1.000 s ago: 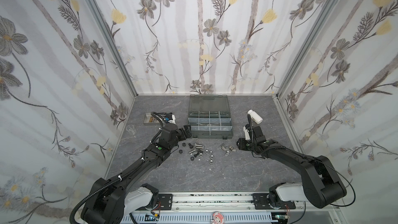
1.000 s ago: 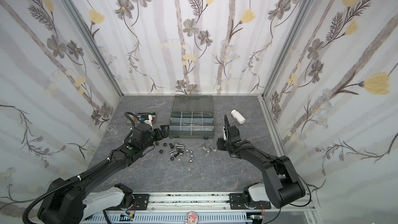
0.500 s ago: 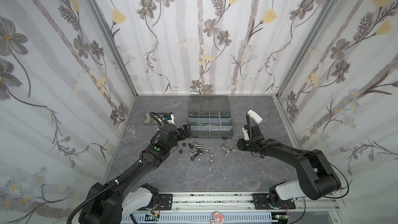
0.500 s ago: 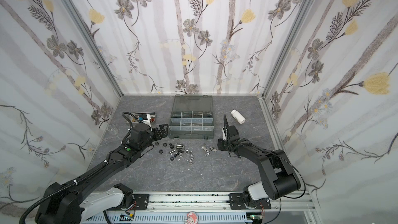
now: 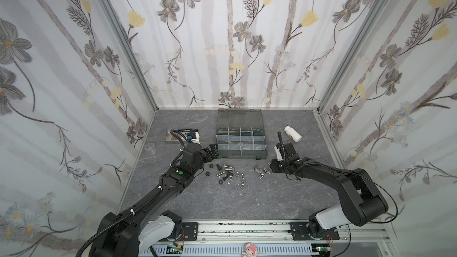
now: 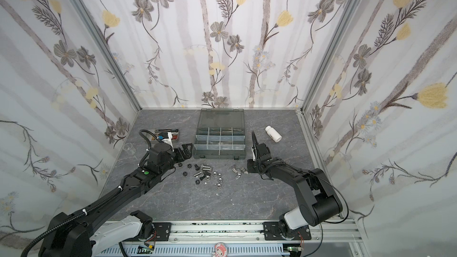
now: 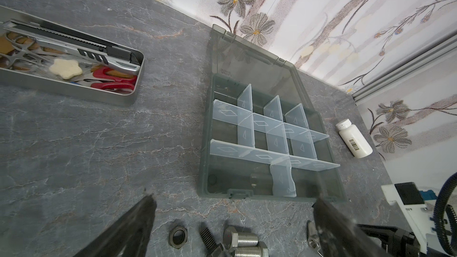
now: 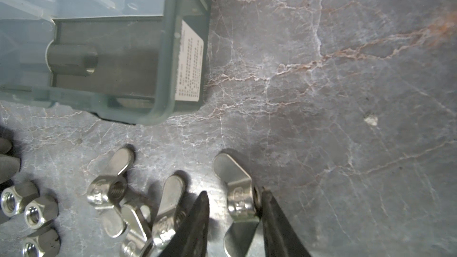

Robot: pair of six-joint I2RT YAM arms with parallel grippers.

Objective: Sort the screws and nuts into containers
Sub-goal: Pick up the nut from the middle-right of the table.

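Observation:
Loose screws and nuts lie on the grey table in front of the dark grey organizer box (image 5: 241, 154) (image 6: 220, 155) with its containers. Silver hex screws (image 7: 241, 239) (image 5: 227, 168), a black screw (image 7: 209, 239) and a black nut (image 7: 177, 237) lie under my left gripper (image 7: 233, 197) (image 5: 214, 150), which is wide open and holds nothing. My right gripper (image 8: 234, 191) (image 5: 272, 168) is low on the table and straddles one silver wing nut (image 8: 238, 203). One finger touches it; a gap shows at the other. More wing nuts (image 8: 108, 189) and silver nuts (image 8: 32, 211) lie beside it.
A steel tray (image 5: 169, 140) of tools stands at the back left, with a small clear cup (image 5: 150, 147) near it. A white bottle (image 5: 293, 133) lies right of the box. The box lid (image 5: 238, 118) lies open toward the back wall. The front compartments are empty.
My right gripper has moved toward the wing nuts. The left gripper has barely moved, still wide open.

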